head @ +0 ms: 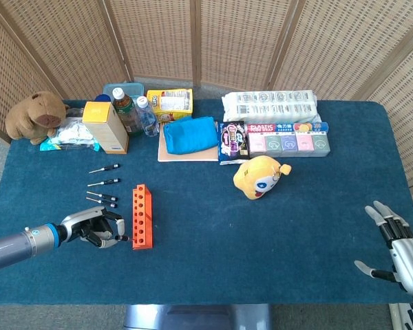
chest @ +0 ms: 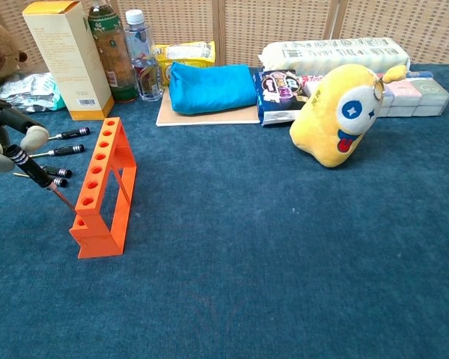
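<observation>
Pinching a screwdriver (chest: 31,167), the left hand (head: 93,227) should tilt its tip, at 9 o'clock of the orange rack (chest: 101,187), upright over a hole; right hand (head: 399,251) lies open, idle.

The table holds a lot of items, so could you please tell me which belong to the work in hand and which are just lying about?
In use:
left hand
held screwdriver, tip at the rack
orange rack
loose screwdrivers beside it

Lying about:
yellow plush
brown plush
blue pouch
bottles
yellow box
right hand, open, holding nothing
</observation>
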Tool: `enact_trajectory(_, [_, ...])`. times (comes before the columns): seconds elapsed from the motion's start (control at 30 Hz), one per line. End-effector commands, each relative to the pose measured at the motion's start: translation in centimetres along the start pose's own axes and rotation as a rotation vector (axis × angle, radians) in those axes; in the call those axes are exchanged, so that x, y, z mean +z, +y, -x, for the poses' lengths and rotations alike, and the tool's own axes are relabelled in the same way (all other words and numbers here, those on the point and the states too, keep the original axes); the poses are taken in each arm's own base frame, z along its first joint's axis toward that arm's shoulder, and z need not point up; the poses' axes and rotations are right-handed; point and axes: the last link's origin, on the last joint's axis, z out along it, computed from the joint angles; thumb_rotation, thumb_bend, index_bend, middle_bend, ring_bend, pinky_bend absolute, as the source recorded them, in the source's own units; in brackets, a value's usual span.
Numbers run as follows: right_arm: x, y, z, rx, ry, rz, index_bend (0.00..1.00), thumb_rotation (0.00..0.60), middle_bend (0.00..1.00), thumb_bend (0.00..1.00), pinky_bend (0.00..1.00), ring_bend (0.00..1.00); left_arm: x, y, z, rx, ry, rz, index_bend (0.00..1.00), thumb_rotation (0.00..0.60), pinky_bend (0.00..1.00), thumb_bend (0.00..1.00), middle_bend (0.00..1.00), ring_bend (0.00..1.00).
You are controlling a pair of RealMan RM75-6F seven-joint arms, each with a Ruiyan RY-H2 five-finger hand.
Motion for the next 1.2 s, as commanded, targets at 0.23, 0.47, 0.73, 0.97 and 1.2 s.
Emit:
enact_trajectory(0.23, [0.02,0.03,-0.04,0.001,-0.001,0.001,0.02,0.599,0.00,0.03,0.10,0.01,0.75,-0.11,0.09,0.002,-0.005,-0.010,0.59,0.600,1.00,0.41,1.00,1.00])
enact_trajectory(0.47, [0.02,0.05,-0.09,0.003,-0.001,0.000,0.02,0.600,0.00,0.03,0.10,0.01,0.79,-0.06,0.14,0.004,0.000,-0.013,0.59,0.600,1.00,0.41,1.00,1.00])
enact_trajectory(0.73, [0.03,0.05,-0.07,0.002,-0.001,0.001,0.02,0.600,0.00,0.03,0.10,0.01,1.08,-0.17,0.28,0.006,-0.009,-0.020,0.59,0.600,1.00,0.41,1.00,1.00])
enact_trajectory(0.97, [0.03,0.05,-0.09,0.003,-0.001,0.002,0.02,0.600,0.00,0.03,0.10,0.01,1.12,-0.18,0.21,0.006,-0.005,-0.024,0.59,0.600,1.00,0.41,1.00,1.00])
enact_trajectory(1.2, [0.01,0.03,-0.10,0.004,-0.002,0.001,0.02,0.600,0.00,0.03,0.10,0.01,1.24,-0.20,0.26,0.011,-0.005,-0.030,0.59,0.600,1.00,0.41,1.00,1.00])
